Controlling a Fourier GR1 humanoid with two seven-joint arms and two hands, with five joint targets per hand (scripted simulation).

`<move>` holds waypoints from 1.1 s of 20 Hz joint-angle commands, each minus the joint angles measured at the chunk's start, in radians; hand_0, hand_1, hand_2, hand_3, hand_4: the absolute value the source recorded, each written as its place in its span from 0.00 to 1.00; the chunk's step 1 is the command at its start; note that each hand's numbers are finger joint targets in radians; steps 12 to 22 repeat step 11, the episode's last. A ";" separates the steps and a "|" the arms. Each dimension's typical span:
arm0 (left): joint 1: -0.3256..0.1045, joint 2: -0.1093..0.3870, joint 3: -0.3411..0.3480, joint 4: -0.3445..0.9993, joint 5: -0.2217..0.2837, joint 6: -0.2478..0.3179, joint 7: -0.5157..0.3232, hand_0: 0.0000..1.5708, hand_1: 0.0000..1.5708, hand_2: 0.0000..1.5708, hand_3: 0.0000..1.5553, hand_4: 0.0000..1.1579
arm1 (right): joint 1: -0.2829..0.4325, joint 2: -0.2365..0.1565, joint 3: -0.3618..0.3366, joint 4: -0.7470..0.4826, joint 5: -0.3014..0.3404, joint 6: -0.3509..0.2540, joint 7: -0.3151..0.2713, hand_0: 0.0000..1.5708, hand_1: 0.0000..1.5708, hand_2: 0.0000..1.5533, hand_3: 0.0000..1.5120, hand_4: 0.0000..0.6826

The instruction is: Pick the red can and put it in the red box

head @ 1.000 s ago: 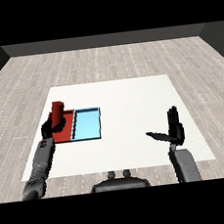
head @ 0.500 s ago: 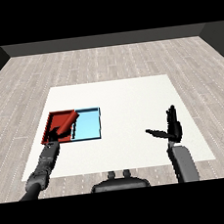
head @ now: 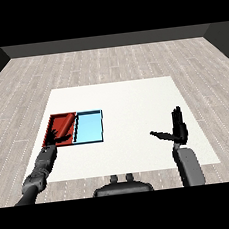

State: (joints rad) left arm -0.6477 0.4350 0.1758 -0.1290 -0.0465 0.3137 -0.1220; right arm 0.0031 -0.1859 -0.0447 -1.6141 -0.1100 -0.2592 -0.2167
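Red is the colour that settles this moment: the red tray sits at the far left of the white worktop, and the left robot hand hovers over its near edge, its fingers spread and reaching toward the blue tray's side. Nothing sits between those fingers; they look relaxed and apart, with no can curled inside them. The red can itself I can pick out as a separate shape. It is not standing anywhere on the bare worktop, and its slanting shape shows in the tray just beyond the left robot hand, so the can lies inside the tray, red on red.

Just to the right of that hand, touching the red tray along one side, lies the light blue tray, and nothing shows in it.

Well apart to the right, the right robot hand is held upright above the worktop, fingers straight up and thumb stretched out toward the trays. It carries nothing and stands near nothing.

As for progress, the task seems done or all but done: no can is in either hand, and none is left outside the red tray. What remains, if anything, would be drawing the left arm clear of the tray.
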 commanded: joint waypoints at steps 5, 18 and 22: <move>0.036 0.011 0.199 -0.188 0.205 -0.113 -0.356 0.00 0.00 0.00 0.00 0.00 | 0.015 -0.012 0.011 -0.102 -0.003 0.018 0.008 0.00 0.00 0.00 0.00 0.00; 0.059 -0.093 0.219 -0.415 0.293 -0.337 -0.609 0.00 0.00 0.00 0.00 0.00 | 0.018 0.007 0.073 -0.163 -0.061 0.094 0.035 0.00 0.00 0.00 0.00 0.00; 0.059 -0.093 0.219 -0.415 0.293 -0.337 -0.609 0.00 0.00 0.00 0.00 0.00 | 0.018 0.007 0.073 -0.163 -0.061 0.094 0.035 0.00 0.00 0.00 0.00 0.00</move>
